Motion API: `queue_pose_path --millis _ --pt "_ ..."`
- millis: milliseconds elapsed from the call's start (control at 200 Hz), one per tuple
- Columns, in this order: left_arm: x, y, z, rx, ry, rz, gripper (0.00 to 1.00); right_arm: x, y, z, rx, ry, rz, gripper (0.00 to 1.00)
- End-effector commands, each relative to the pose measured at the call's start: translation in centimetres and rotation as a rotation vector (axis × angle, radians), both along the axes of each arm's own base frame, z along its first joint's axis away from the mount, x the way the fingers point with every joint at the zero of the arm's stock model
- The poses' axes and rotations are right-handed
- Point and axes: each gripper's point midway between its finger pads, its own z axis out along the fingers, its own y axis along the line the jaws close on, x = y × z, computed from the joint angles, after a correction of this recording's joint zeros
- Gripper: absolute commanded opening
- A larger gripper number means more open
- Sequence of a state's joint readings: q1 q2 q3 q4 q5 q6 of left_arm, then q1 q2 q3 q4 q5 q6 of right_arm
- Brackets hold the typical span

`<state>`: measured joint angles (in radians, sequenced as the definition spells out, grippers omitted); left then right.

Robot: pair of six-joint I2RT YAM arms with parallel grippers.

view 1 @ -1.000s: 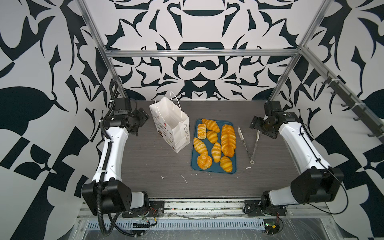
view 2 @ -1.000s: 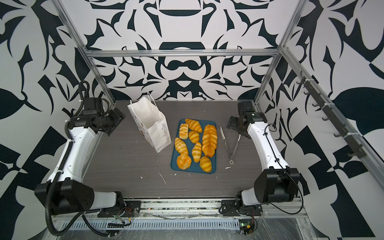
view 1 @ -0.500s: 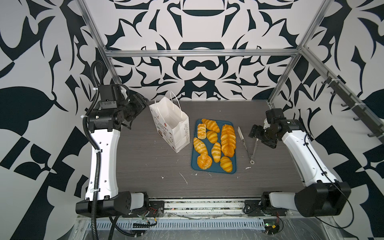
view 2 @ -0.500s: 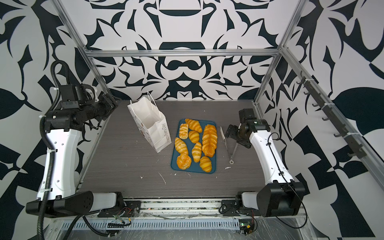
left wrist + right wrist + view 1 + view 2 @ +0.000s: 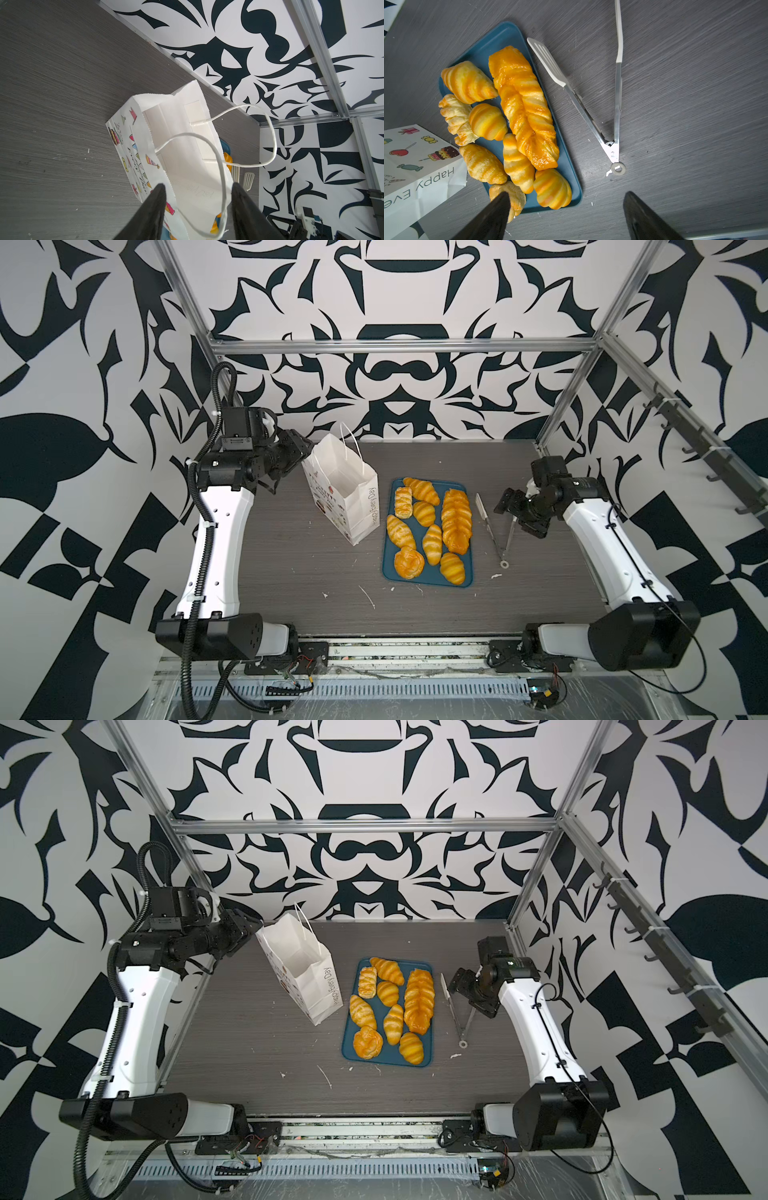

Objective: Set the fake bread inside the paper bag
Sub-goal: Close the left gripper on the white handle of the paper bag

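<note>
The dark grey wood-grain tabletop [image 5: 291,572] fills the middle of both top views. The left arm [image 5: 220,539] rises along the left side and the right arm [image 5: 602,539] along the right.

The paper bag [image 5: 345,493] stands upright just left of centre, its mouth open, its lower edge just beside the teal tray [image 5: 430,577]. The tray lies flat at centre. It carries all the fake bread [image 5: 432,531]: eight glossy golden pieces.

The metal tongs [image 5: 612,150] lie open in a V on the table, just right of the tray. They have white slotted tips.

The braided loaf [image 5: 457,518] runs along the tray's right side. Five croissants [image 5: 422,489] fill the rest, from the upper to the lower edge. The round bun [image 5: 409,563] sits in the lower left corner and the lattice pastry [image 5: 403,502] in the upper left.

The left gripper [image 5: 198,188] is at the bag's upper-left rim. Its fingers [image 5: 160,197] are spread, with the bag's near wall and a cord handle [image 5: 223,187] in front of them. Whether they touch the paper I cannot tell.

The right gripper [image 5: 566,194] hangs above the table by the tongs, at the right of the frame. It is spread wide and holds nothing.
</note>
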<state>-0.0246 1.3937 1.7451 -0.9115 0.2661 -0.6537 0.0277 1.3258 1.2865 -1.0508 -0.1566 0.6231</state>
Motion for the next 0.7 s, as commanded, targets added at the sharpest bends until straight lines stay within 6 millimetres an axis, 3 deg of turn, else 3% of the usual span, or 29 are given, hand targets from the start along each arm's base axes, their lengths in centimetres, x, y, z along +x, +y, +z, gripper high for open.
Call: queue_pose_path --millis 0,135,320,450,610,695 --pt "-0.2 -0.1 -0.2 0.006 0.001 -0.006 0.54 0.1 0.2 1.9 0.027 -0.016 -0.028 0.89" --pt "0.2 -0.8 0.5 -0.011 -0.025 -0.014 0.52 0.7 0.5 2.2 0.036 -0.037 -0.01 0.88" --pt "1.3 -2.3 0.5 -0.02 -0.012 -0.039 0.43 1.1 1.1 1.1 0.057 -0.01 0.032 0.88" --pt "1.8 -3.9 -0.4 0.018 0.055 -0.102 0.37 1.4 1.4 0.4 0.073 -0.002 0.05 0.85" --pt "1.0 -3.5 -0.8 0.062 0.098 -0.098 0.22 0.9 1.2 0.2 0.051 -0.008 0.068 0.84" --pt "0.2 -3.2 -0.8 0.08 0.096 -0.097 0.2 0.4 0.9 -0.3 0.03 0.007 0.081 0.85"
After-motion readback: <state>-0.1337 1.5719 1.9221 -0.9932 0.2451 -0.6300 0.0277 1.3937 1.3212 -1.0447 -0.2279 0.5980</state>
